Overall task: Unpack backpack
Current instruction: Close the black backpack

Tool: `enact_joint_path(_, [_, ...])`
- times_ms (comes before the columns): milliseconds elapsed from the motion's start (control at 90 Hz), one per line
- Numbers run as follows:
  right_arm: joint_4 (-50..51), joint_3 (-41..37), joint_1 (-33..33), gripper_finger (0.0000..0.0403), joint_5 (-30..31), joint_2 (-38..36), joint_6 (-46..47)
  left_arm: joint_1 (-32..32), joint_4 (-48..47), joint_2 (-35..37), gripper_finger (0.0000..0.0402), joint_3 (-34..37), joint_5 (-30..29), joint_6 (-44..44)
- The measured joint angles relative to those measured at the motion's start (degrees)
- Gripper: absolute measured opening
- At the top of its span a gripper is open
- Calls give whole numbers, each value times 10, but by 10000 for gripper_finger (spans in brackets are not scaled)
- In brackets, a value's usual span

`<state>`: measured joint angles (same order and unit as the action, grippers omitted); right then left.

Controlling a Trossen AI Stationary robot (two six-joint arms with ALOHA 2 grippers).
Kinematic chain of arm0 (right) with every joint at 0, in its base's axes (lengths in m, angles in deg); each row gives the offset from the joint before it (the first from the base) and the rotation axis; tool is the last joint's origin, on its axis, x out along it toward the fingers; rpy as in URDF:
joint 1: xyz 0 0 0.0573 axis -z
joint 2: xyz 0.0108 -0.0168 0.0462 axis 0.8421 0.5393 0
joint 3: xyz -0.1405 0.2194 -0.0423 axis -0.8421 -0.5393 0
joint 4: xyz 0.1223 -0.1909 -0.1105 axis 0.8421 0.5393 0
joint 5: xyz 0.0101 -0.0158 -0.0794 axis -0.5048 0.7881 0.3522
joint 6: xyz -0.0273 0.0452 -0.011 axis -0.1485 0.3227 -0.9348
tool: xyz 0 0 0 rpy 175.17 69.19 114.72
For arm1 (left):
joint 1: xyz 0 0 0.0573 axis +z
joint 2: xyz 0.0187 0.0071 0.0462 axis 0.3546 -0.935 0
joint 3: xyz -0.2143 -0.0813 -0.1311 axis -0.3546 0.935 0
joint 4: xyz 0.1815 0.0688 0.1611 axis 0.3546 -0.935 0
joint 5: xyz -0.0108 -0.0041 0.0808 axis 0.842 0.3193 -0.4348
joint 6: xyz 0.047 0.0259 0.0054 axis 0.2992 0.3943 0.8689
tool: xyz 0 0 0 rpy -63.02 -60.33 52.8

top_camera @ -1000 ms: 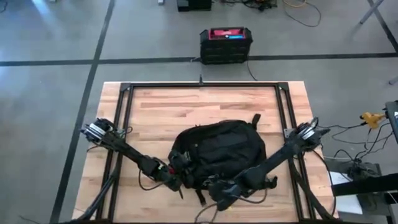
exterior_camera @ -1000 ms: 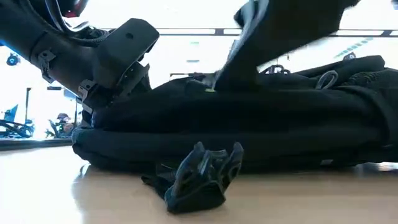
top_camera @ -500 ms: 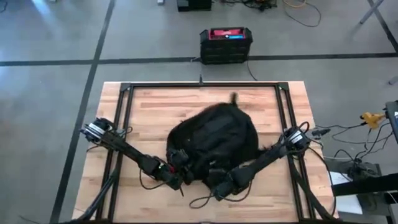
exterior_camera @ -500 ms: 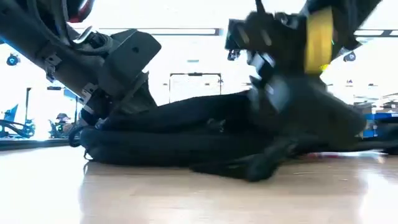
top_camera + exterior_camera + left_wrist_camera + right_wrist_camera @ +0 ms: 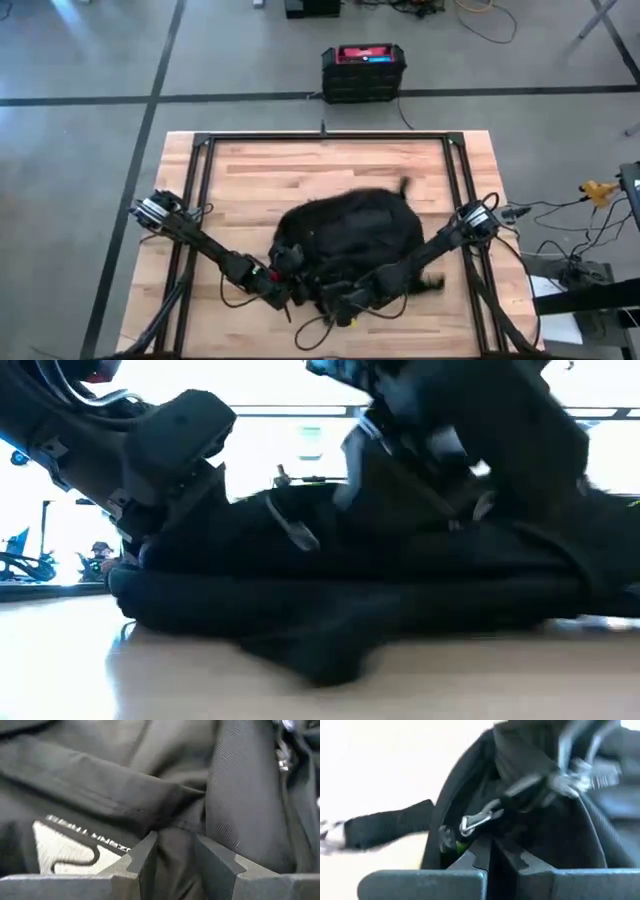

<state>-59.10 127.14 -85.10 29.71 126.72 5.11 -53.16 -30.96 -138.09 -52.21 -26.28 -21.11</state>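
Backpack [image 5: 350,235] handling is at the opening stage: nothing lies outside the bag yet, so the unpacking proper has not begun. The black bag lies flat near the middle of the wooden surface [image 5: 260,170], a little toward its near edge, with a strap end poking out on its far right side.

Both arms reach in from the left and right sides. The left gripper [image 5: 283,262] sits at the bag's near left edge; the left wrist view shows its fingers [image 5: 145,857] pinching a fold of black fabric, close beside the pale triangular logo [image 5: 67,852]. The right gripper [image 5: 340,298] is at the bag's near edge, just right of the left one. In the right wrist view its fingers [image 5: 480,857] are pressed nearly together, right by a metal zip pull [image 5: 477,820]; whether they actually hold the pull or fabric, I cannot tell.

My reading is that the left arm is anchoring the bag while the right works the zip. The next move calls for a steady draw along the zip line with the fabric kept taut, until the mouth gapes wide enough to reach inside.
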Motion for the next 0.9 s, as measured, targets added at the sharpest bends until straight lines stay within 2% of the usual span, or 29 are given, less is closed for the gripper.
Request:
enact_joint_path(211, [-5, -1, 14, 0, 2, 0, -17, -2, 4, 0, 117, -1, -4, -8])
enact_joint_path(344, [79, -1, 15, 0, 50, -7, -7, -1, -9, 0, 117, -3, -11, -31])
enact_joint_path(422, [110, -2, 11, 0, 57, -21, -2, -2, -23, 0, 117, -3, -17, -44])
enact_joint_path(611, [85, 3, -23, 0, 43, -59, -2, -4, -25, 0, 117, -4, -4, -41])
enact_joint_path(700, [77, 3, -30, 0, 16, -60, -2, -5, -22, 0, 117, -4, 5, -40])
enact_joint_path(900, [83, -13, -32, 0, -95, -49, 13, -12, -19, 0, 117, -4, 4, -39])
